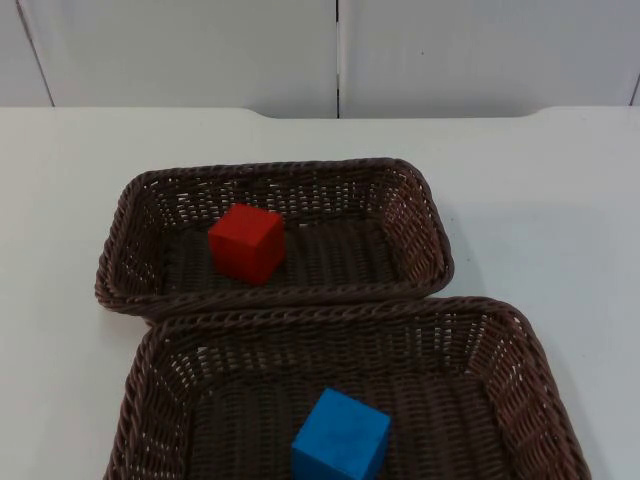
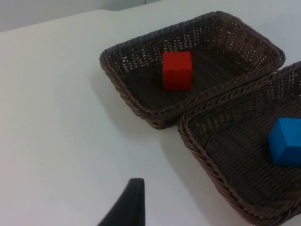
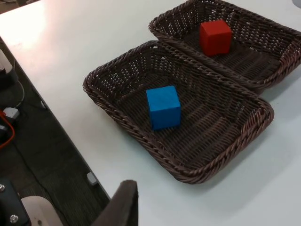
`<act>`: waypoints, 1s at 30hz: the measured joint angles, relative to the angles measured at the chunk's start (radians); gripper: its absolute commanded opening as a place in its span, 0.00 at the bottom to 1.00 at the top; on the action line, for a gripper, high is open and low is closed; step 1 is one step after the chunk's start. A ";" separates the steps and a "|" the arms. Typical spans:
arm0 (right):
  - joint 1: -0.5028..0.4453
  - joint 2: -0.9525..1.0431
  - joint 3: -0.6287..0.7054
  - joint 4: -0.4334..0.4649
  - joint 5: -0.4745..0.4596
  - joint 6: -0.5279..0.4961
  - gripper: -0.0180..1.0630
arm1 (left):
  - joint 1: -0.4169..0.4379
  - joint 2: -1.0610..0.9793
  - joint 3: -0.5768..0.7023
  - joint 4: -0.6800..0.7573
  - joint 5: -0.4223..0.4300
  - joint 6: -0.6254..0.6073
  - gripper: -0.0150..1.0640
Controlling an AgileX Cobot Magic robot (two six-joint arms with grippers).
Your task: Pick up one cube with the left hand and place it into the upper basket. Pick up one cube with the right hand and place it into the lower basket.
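A red cube rests inside the upper wicker basket, left of its middle. A blue cube lies in the lower wicker basket, near its front. The two baskets touch along their long sides. My left gripper hangs over bare table well away from the upper basket and holds nothing I can see; the red cube is far from it. My right gripper is raised near the table's edge, apart from the lower basket and the blue cube.
White table top surrounds both baskets and ends at the grey partition wall. In the right wrist view the table's edge drops to a dark floor with robot parts beside it.
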 measured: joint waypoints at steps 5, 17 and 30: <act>0.000 0.000 0.000 0.000 0.000 0.000 0.99 | 0.000 0.000 0.000 0.000 0.000 0.000 0.99; 0.000 0.000 0.000 0.000 0.000 0.000 0.99 | 0.000 0.000 0.000 0.000 0.000 0.000 0.99; 0.000 0.000 0.000 0.000 0.000 0.000 0.99 | 0.000 0.000 0.000 -0.004 0.000 0.000 0.99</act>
